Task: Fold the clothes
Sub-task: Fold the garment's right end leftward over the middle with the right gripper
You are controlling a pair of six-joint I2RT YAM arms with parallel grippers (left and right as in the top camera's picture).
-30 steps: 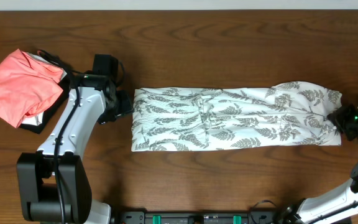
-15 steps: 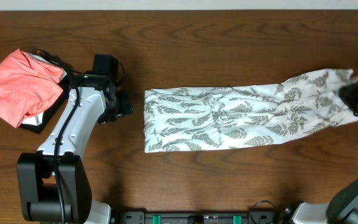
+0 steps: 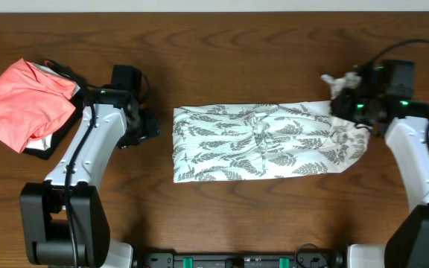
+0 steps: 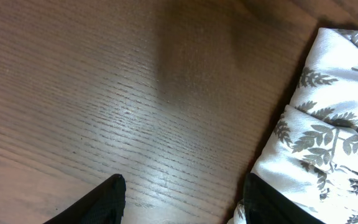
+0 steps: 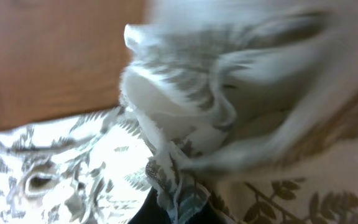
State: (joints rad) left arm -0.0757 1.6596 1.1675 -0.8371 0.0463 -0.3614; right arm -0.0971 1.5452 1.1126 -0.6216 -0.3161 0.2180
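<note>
The clothes (image 3: 252, 143), a white dress with a grey-green fern print, lie as a long strip across the middle of the table. My right gripper (image 3: 346, 103) is shut on the dress's right end, holding it off the table and bent back over the strip. In the right wrist view the bunched fabric (image 5: 229, 112) hangs over my gripper (image 5: 179, 208) and hides most of it. My left gripper (image 3: 147, 126) stands open just left of the dress's left edge. In the left wrist view that edge (image 4: 328, 124) lies beside the right finger, with bare wood between the fingers (image 4: 112, 190).
A coral-pink garment (image 3: 22, 100) lies at the far left on top of a black garment (image 3: 45, 145), behind my left arm. Bare wooden table (image 3: 222, 52) runs along the far side and in front of the dress.
My right gripper has lifted the dress's right end and carried it leftward over the strip. The whole dress slid a little to the right. The left arm has not moved.
</note>
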